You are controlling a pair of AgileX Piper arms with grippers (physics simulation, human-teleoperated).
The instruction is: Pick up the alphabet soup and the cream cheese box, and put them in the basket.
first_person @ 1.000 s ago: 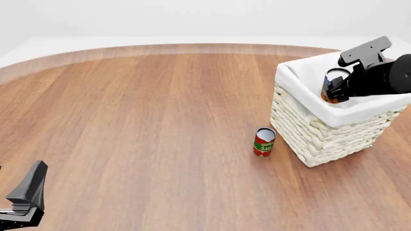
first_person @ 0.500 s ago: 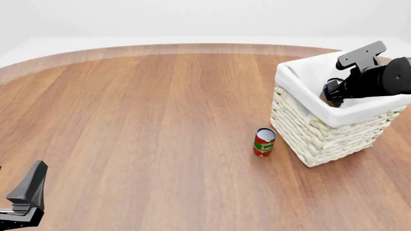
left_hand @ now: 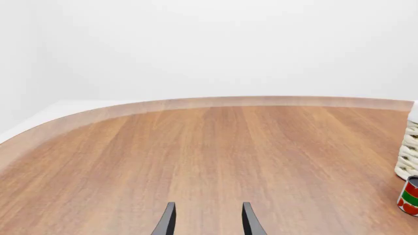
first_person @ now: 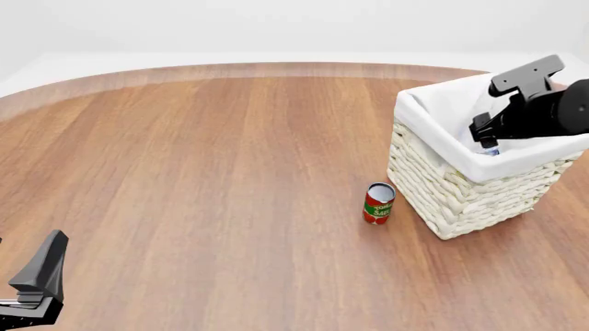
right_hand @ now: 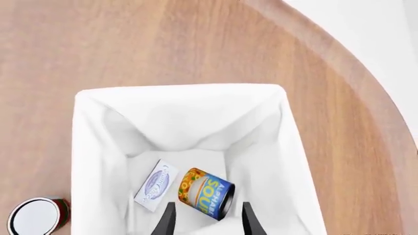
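Note:
The alphabet soup (right_hand: 205,192), a blue and yellow can, lies on its side on the white lining inside the basket (right_hand: 183,90). The cream cheese box (right_hand: 156,185) lies flat beside it. My right gripper (right_hand: 207,223) hangs open just above the can with nothing between its fingers. In the front view that gripper (first_person: 484,135) is over the basket (first_person: 451,193) at the table's right, and only a sliver of the can (first_person: 490,147) shows under it. My left gripper (left_hand: 207,224) is open and empty, low at the near left (first_person: 37,289).
A slim red and green tomato sauce can (first_person: 378,203) stands upright on the wooden table just left of the basket; it also shows in both wrist views (left_hand: 410,197) (right_hand: 39,215). The table's curved far edge (first_person: 276,67) runs across the back.
The right gripper let go of the alphabet soup, which dropped into the basket. The gripper rose slightly and shifted right. The left arm has not moved.

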